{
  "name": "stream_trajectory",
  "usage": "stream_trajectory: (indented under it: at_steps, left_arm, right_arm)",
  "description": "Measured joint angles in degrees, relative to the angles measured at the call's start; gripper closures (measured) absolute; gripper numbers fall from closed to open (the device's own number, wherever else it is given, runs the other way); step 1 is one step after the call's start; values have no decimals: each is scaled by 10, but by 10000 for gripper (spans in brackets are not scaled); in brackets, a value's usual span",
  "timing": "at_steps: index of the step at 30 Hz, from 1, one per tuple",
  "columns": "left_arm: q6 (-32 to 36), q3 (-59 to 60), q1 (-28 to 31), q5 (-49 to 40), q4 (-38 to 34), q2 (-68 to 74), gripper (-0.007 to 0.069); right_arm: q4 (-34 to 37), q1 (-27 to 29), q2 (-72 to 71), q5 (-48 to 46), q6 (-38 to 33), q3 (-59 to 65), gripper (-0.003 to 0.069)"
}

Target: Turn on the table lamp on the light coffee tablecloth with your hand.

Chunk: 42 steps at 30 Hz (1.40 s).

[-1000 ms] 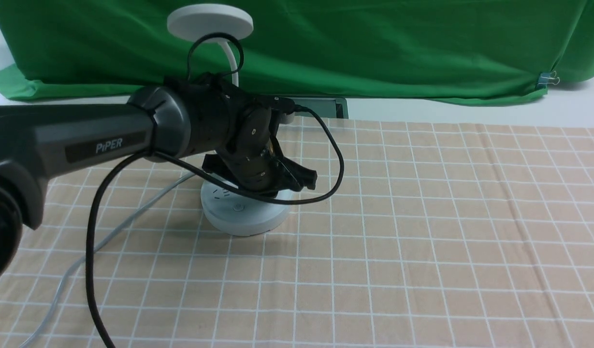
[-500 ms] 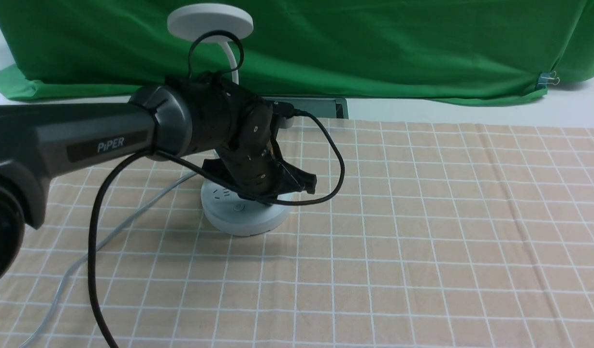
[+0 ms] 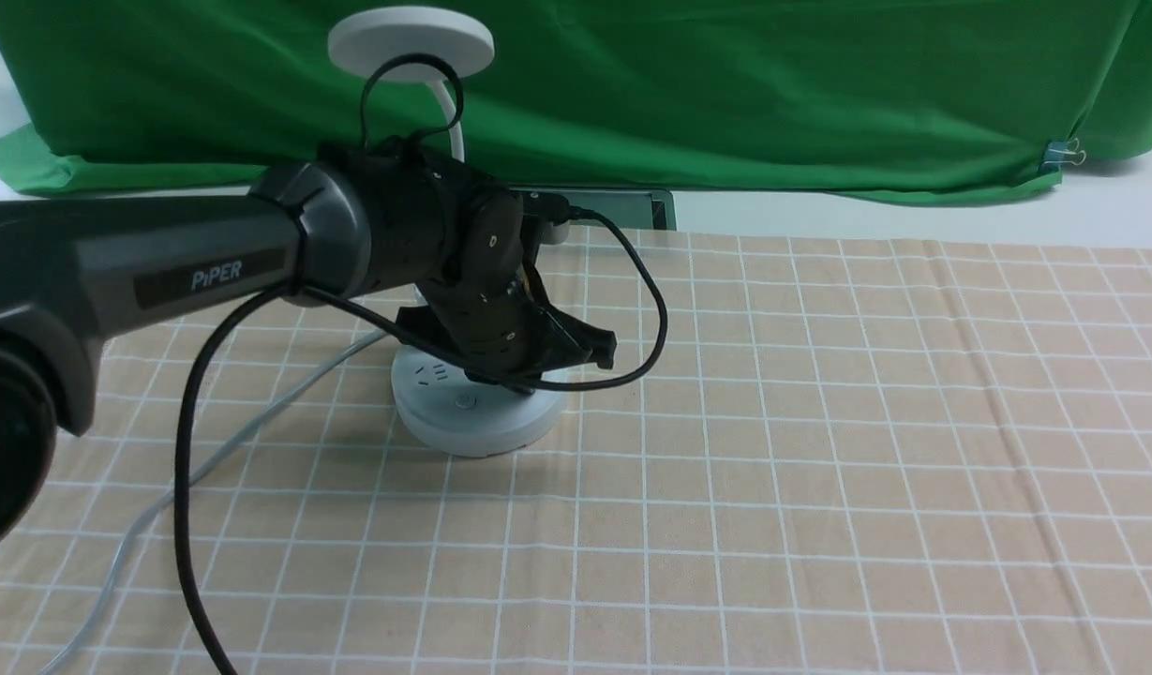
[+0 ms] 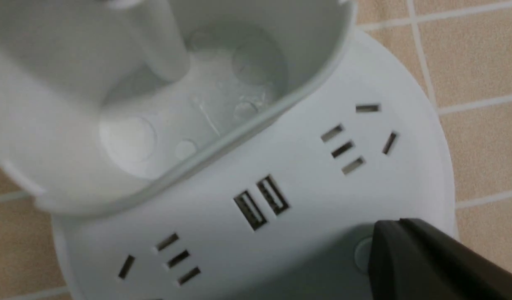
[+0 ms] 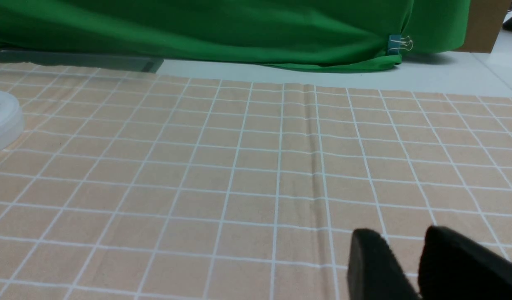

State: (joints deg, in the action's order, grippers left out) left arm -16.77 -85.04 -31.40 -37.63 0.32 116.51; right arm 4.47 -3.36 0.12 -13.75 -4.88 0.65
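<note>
Left hand over the lamp base, near the far left of the cloth

We saw the table lamp (image 3: pixel 477 412) on the light coffee tablecloth (image 3: pixel 819 450) toward its far left edge; our left hand (image 3: pixel 538 352) hovered over the base, cables draped across it, finger state unclear; a finger (image 4: pixel 430 262) overlapped a round button; our right hand (image 5: pixel 410 266) held fingers slightly apart; a green backdrop (image 3: pixel 725 84) hung behind.

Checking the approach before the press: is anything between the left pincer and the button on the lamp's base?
Nothing visible. In the left wrist view the left pincer sits right beside the round button on the table lamp base, with only bare white surface around it.
</note>
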Motion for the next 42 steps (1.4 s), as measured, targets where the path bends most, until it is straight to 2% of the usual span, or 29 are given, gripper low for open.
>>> stream_trajectory:
  at_steps: [6, 8, 10, 12, 16, 24, 31, 32, 36, 42]
  left_arm:
    - [4, 11, -14, -19, -8, -61, 624]
    - [20, 10, -15, -57, -23, -103, 624]
    - [46, 12, -15, -99, -45, -121, 624]
    - [95, 35, -15, -144, -95, -137, 624]
    - [162, 114, -27, -163, -159, -177, 624]
    - [187, 285, -37, -75, -179, -388, 624]
    - [188, 358, -37, -25, -155, -615, 624]
    - [189, 380, -37, 1, -148, -681, 624]
    - [196, 437, -37, 63, -125, -796, 624]
    - [187, 530, -37, 149, -84, -916, 624]
  right_arm:
    - [0, 0, 0, 0, 0, 0, 418]
    - [0, 0, 0, 0, 0, 0, 418]
    - [0, 0, 0, 0, 0, 0, 418]
    - [0, 0, 0, 0, 0, 0, 418]
    - [0, 0, 0, 0, 0, 0, 419]
    - [0, 0, 0, 0, 0, 0, 419]
    - [0, 0, 0, 0, 0, 0, 419]
    - [0, 0, 0, 0, 0, 0, 419]
    - [0, 0, 0, 0, 0, 0, 419]
    - [0, 0, 0, 0, 0, 0, 419]
